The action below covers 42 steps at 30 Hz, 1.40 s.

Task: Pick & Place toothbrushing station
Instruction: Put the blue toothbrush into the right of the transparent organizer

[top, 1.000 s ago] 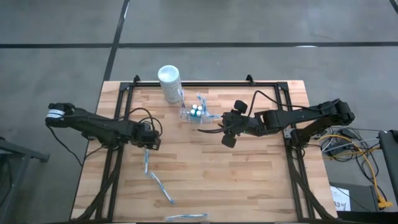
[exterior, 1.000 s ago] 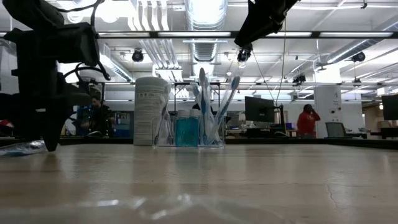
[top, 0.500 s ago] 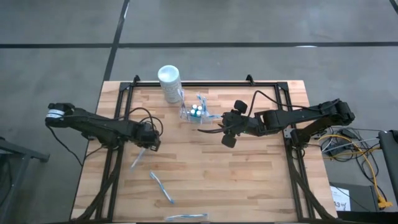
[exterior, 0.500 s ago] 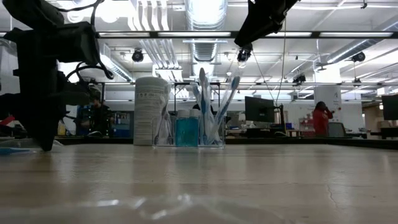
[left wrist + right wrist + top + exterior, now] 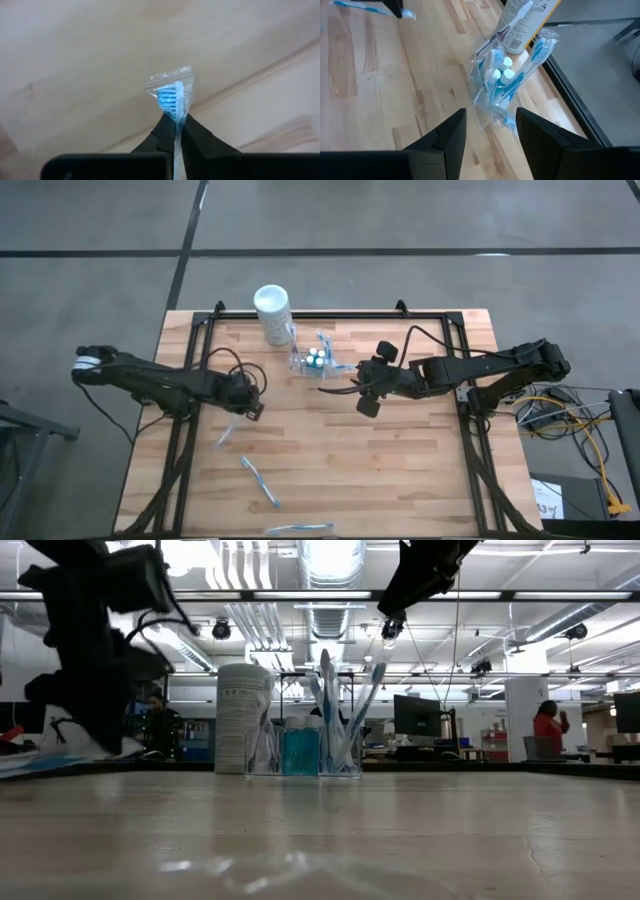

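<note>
Two thin blue-and-white wrapped toothbrushes lie loose on the wooden table (image 5: 400,480), one (image 5: 259,481) near centre, another (image 5: 299,529) at the near edge. Farther, the left gripper (image 5: 247,406) pinches a bagged blue-and-white toothbrush (image 5: 172,97). The right gripper (image 5: 362,392) hovers agape, holding nothing, beside the small clear plastic toothbrushing station (image 5: 315,360). Farthest stands the tall white cylindrical container (image 5: 272,313).

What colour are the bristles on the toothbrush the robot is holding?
Blue bristles, inside a clear wrapper; the left wrist view shows it best.

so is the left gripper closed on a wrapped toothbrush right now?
Yes: in the left wrist view the left gripper has its fingers pinched together on the wrapped toothbrush, whose blue bristles stick out past the tips.
</note>
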Available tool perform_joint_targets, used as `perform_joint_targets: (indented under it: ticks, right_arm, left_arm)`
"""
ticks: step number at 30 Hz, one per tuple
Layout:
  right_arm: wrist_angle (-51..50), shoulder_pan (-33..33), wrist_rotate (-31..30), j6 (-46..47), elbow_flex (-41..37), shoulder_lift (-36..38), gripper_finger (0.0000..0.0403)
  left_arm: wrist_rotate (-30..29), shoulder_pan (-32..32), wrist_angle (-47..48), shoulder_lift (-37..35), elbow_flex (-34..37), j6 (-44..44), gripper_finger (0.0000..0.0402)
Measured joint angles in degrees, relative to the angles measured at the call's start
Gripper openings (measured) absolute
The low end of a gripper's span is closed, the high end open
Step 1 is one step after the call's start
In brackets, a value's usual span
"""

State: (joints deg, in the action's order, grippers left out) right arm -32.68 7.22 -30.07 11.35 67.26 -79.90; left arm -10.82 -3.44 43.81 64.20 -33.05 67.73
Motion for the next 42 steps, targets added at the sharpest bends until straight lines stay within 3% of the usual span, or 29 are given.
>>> perform_joint_targets:
  ticks: [10,16,20,24,27,31,36,42]
  right_arm:
    - [-0.05,-0.01,0.00,0.00,0.00,0.00,0.0169]
    - [-0.05,0.00,0.01,0.00,0.00,-0.02,0.0169]
    - [-0.03,0.00,0.00,0.00,0.00,-0.02,0.0169]
    - [0.03,0.00,-0.01,0.56,0.00,-0.02,0.0169]
    - [0.33,0.00,-1.95,4.84,0.00,0.35,0.0169]
    - [0.17,0.36,-9.64,7.48,0.00,2.65,0.0169]
    - [0.52,2.28,-8.76,5.46,-0.55,7.09,0.0169]
    - [4.04,5.50,-8.61,5.27,-4.45,13.50,0.0169]
  left_arm:
    - [-12.30,-0.02,-0.13,-6.04,-11.60,-7.62,0.0024]
    - [-26.27,-0.02,-1.87,-9.18,-20.86,-19.47,0.0021]
    - [-32.65,0.00,-11.94,-10.15,-24.11,-32.57,0.0025]
    - [-32.76,0.00,-28.11,-9.96,-23.75,-49.88,0.0021]
    - [-32.73,0.17,-34.35,-9.23,-23.31,-57.42,0.0019]
    - [-32.48,0.95,-35.18,-8.09,-22.83,-58.12,0.0021]
    - [-26.61,3.21,-36.52,-6.37,-22.31,-58.17,0.0022]
    - [-18.01,7.25,-46.67,-3.59,-20.48,-60.76,0.0023]
